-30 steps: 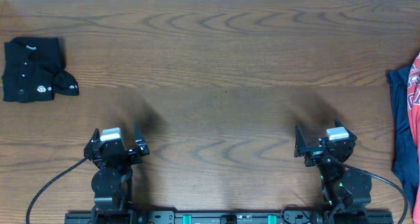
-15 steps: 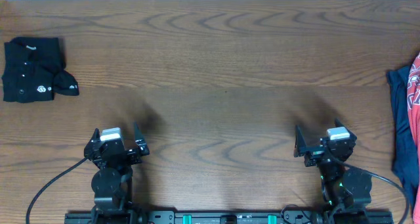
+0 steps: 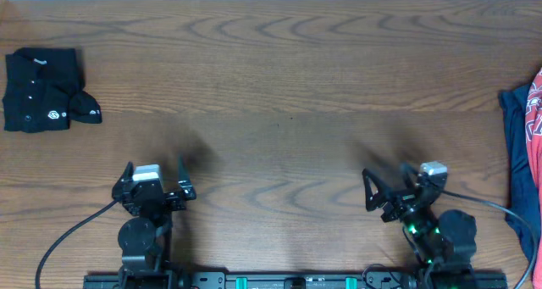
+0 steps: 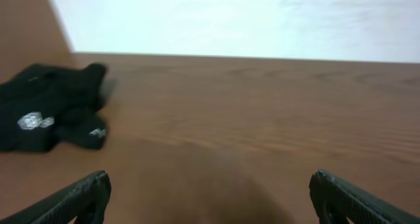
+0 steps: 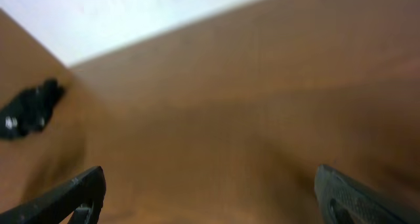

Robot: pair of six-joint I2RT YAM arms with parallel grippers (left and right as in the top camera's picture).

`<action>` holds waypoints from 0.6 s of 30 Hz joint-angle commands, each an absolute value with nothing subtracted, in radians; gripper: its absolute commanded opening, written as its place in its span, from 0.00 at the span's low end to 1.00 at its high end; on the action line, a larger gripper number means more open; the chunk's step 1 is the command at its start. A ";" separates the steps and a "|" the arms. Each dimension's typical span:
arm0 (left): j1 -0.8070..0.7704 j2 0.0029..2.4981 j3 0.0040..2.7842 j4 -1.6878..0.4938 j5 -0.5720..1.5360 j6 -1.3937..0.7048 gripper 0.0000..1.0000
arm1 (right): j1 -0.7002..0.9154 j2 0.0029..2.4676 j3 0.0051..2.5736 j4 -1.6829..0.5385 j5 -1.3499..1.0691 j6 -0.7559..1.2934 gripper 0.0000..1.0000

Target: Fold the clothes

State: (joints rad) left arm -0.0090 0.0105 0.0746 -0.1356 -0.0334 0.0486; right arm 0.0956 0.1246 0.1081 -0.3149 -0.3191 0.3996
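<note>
presently the left hand (image 3: 154, 175) and right hand (image 3: 387, 180) sit spread and empty at the desk's (image 3: 288, 69) near edge, the red t-shirt (image 3: 535, 111) beside a blue garment (image 3: 513, 183) at its right edge; advise the right hand pinch a hem low and drag the shirt to the desk's middle, flat.

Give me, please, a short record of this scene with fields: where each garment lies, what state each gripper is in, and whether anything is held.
table: brown wood
black shirt: far left, lying compact, appears folded
coral-red T-shirt: right edge, mostly cut off by the frame
dark blue garment: right edge, next to the T-shirt, partly cut off
left gripper: open, empty, near the front edge
right gripper: open, empty, near the front edge
contact: neither gripper touches a garment
</note>
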 commanded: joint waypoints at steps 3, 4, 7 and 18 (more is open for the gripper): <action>-0.012 0.009 0.104 -0.115 0.080 -0.005 0.98 | 0.112 0.333 0.319 -0.396 -0.341 0.282 0.99; -0.012 0.017 0.120 -0.120 0.080 -0.014 0.98 | 0.112 0.397 0.379 -0.426 -0.321 0.253 0.99; -0.012 0.073 0.177 -0.135 0.084 -0.020 0.98 | 0.112 0.618 0.594 -0.547 -0.289 0.176 0.99; -0.012 0.601 0.558 -0.314 0.222 -0.020 0.98 | 0.139 1.292 1.217 -1.058 -0.292 0.110 0.99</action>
State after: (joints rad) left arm -0.0090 0.4904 0.4492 -0.2825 0.1379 -0.0040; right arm 0.1055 1.2057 1.1385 -1.0142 -0.2939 0.1482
